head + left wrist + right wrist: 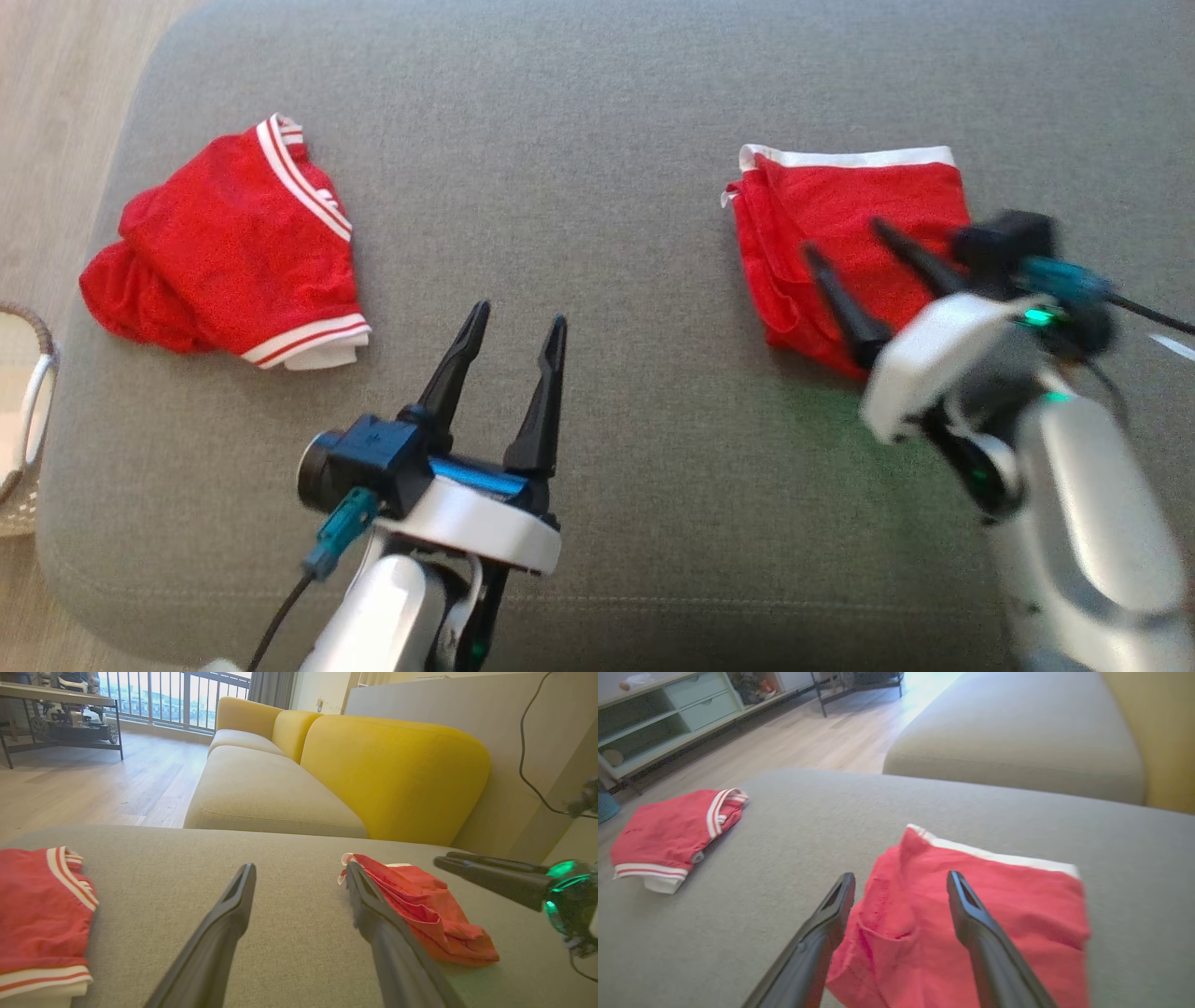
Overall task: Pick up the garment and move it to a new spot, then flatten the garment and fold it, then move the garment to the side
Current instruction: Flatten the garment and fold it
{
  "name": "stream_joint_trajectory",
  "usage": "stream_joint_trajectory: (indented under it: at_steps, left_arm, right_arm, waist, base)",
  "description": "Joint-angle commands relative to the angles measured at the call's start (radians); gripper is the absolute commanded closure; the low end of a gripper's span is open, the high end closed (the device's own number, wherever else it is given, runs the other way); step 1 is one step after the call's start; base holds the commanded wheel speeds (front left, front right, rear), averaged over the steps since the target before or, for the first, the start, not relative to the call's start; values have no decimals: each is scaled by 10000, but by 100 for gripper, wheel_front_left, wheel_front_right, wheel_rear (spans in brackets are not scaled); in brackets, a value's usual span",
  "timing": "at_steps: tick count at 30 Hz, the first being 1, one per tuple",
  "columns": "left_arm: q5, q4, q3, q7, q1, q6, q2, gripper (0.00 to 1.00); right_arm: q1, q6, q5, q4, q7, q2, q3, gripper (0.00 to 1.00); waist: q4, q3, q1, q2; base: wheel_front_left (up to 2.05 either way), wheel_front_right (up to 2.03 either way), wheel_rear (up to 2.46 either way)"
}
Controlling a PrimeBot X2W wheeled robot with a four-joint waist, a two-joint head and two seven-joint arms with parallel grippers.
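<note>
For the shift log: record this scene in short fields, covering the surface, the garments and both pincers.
surface: grey cushion
robot's left side: striped-trim garment, red, bunched, lying free
robot's right side: white-band garment, red, folded
left pincer: open, empty, over bare cushion between the two garments
right pincer: open, nothing gripped, over the white-band garment

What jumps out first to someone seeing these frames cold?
Two bright red garments on the grey cushion: a striped red garment at the robot's left, and a folded red garment with a white band at its right. The right gripper is over the folded one with its jaws open, while the left gripper, also open, is over bare cushion between them. Behind, in the left wrist view, is a yellow sofa back.
</note>
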Motion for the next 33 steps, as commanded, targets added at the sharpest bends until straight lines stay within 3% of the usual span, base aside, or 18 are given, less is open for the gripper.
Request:
stream_joint_trajectory:
  at_steps: [1, 5, 9, 11, 12, 26, 33]
  left_arm:
    - [-50, -372, 399, -51, -24, 60, 74, 0]
    - [21, -528, 627, -51, 233, 105, 74, 0]
    - [80, -585, 704, -51, 357, 61, 74, 0]
    - [84, -596, 689, -51, 381, 37, 74, 0]
    - [77, -595, 659, -51, 384, 26, 74, 0]
    - [36, -414, 192, -51, 370, -111, 74, 0]
    - [-25, -327, 162, -51, 349, -97, 74, 0]
  right_arm:
    - [99, -4, -104, -632, -105, 62, -98, 0]
    - [1073, -4, -511, -1898, -153, -257, -1266, 0]
    - [1335, -4, -1194, -2089, -418, -509, -1683, 0]
    - [1261, -4, -1293, -1877, -605, -386, -1800, 78]
    - [1191, -4, -1437, -1696, -712, -372, -1793, 100]
    - [-1109, -4, -2624, 3359, -2489, -125, -1403, 100]
    - [-1525, -4, -1684, 4971, -2945, 73, -221, 100]
  waist:
    - [-44, -77, 0, -1]
    - [-167, -225, 0, -1]
    - [-169, -323, 0, -1]
    - [-117, -351, 0, -1]
    - [-71, -364, 0, -1]
    - [840, -145, 0, -1]
    - [984, -227, 0, -1]
  base:
    - [0, 0, 0]
    - [0, 0, 0]
    - [0, 0, 0]
    - [0, 0, 0]
    - [0, 0, 0]
    - [0, 0, 0]
    - [0, 0, 0]
